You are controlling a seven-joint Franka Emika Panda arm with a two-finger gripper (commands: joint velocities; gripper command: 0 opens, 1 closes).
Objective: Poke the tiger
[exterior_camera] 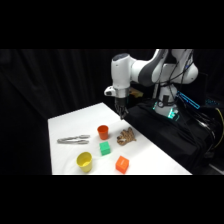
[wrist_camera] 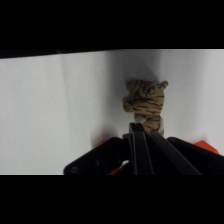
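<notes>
Tan-and-brown striped toy: the tiger (exterior_camera: 126, 136), lying on the white table (exterior_camera: 70, 122) close to its right edge, about midway along that edge.
Tiger in the wrist view: it (wrist_camera: 146, 99) sits just past the fingertips, striped body toward the table's far edge, a paler part nearest the fingers.
Gripper: the gripper (exterior_camera: 121, 115) hangs above the table just behind the tiger, pointing down, clear of it in the side view.
Jaws: closed, the two dark fingers (wrist_camera: 136, 142) pressed together into one narrow blade with nothing between them.
Contact: from the wrist the fingertips overlap the tiger's near end; I cannot tell whether they touch it.
Red cup: the cup (exterior_camera: 103, 132) stands upright just left of the tiger, toward the table's middle.
Green block: the green block (exterior_camera: 104, 148) lies near the tiger, in front of the cup.
Orange block: the orange block (exterior_camera: 122, 164) sits at the table's front edge, in front of the tiger.
Yellow cup: the yellow cup (exterior_camera: 84, 161) stands near the front edge, left of the orange block.
Tongs: the metal tongs (exterior_camera: 73, 140) lie flat toward the left edge, well apart from the tiger.
Arm: the white arm (exterior_camera: 150, 70) reaches in from the upper right over a black bench beside the table.
</notes>
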